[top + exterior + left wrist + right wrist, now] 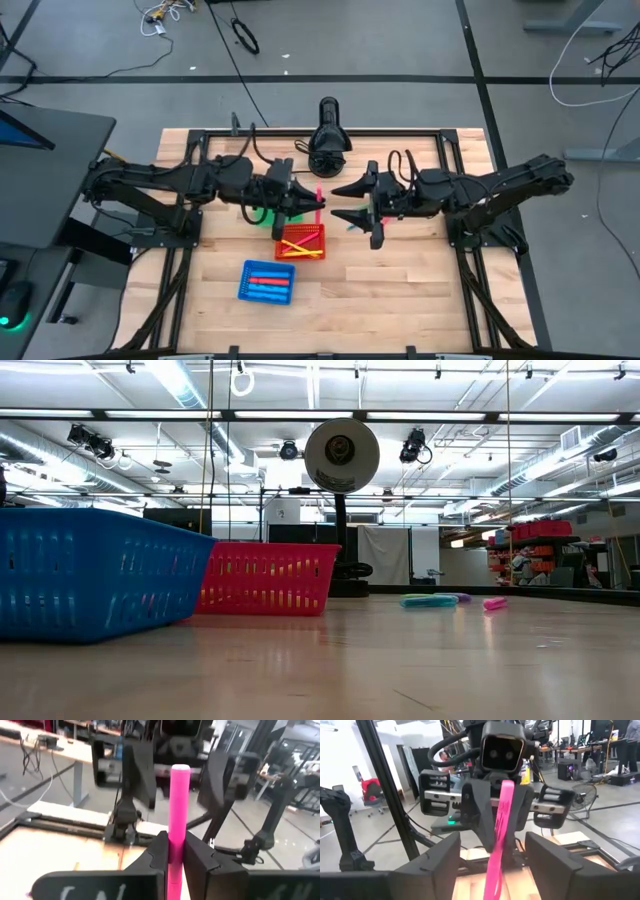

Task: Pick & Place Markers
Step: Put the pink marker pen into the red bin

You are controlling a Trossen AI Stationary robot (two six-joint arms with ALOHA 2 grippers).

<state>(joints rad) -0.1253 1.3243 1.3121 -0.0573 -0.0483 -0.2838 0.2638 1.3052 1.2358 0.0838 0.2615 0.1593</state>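
Note:
High above the table's middle, my left gripper [310, 203] is shut on a pink marker [178, 815]. Facing it from the right, my right gripper [336, 203] is open. Its two fingers stand on either side of the same marker [501, 830] without touching it. Below them sits a red basket [301, 241] with yellow and red markers in it. A blue basket [266, 281] nearer the front holds red and blue ones. Loose markers [430, 600] and a pink one [495, 603] lie on the table toward the right. My left gripper [176, 862] pinches the pink marker's shaft [176, 845] about mid-length between its two fingers. The fingers come level from the table's left and lie across the marker. The marker stands roughly upright, slightly tilted, its white-tipped end [180, 768] up, lifted clear of everything.
A green basket [262, 215] shows partly under my left arm. A black round-headed device on a stand [327, 135] sits at the table's far edge. Bare wood lies toward the near edge and front right.

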